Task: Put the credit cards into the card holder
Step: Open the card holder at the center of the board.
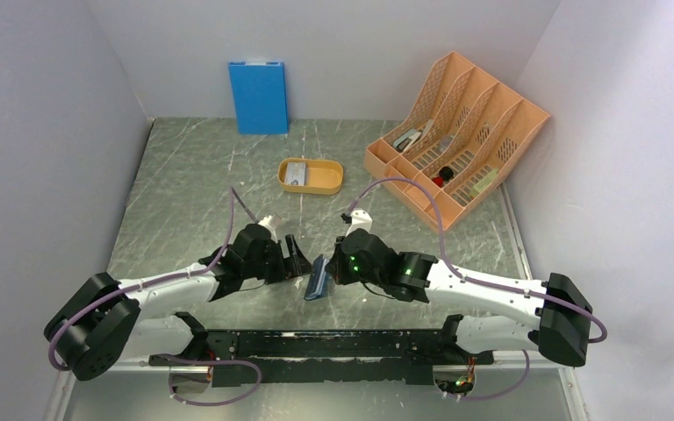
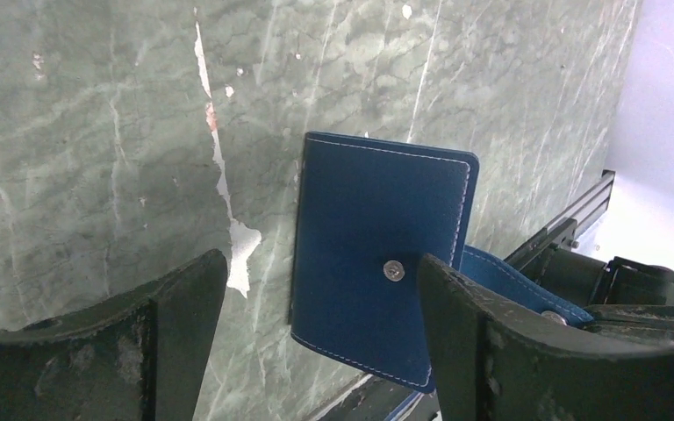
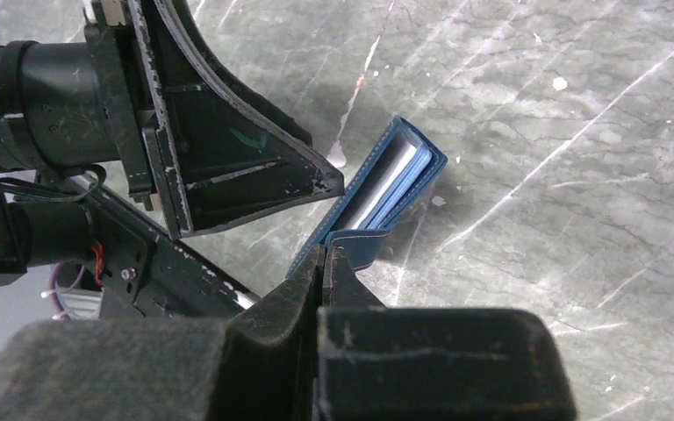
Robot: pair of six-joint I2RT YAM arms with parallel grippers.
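Observation:
The card holder (image 1: 318,279), a navy wallet with white stitching, hangs above the table between the two grippers. My right gripper (image 1: 338,263) is shut on its snap tab (image 3: 355,241). In the right wrist view the card holder (image 3: 386,189) is slightly parted, with pale layers between its covers. My left gripper (image 2: 320,263) is open, its fingers either side of the card holder's cover (image 2: 377,237) and not touching it. A grey-silver credit card (image 1: 297,173) lies in the orange tray (image 1: 333,167) farther back.
A bright blue panel (image 1: 258,96) leans on the back wall. An orange file organiser (image 1: 456,140) with small items stands at the back right. The black base rail (image 1: 316,346) runs along the near edge.

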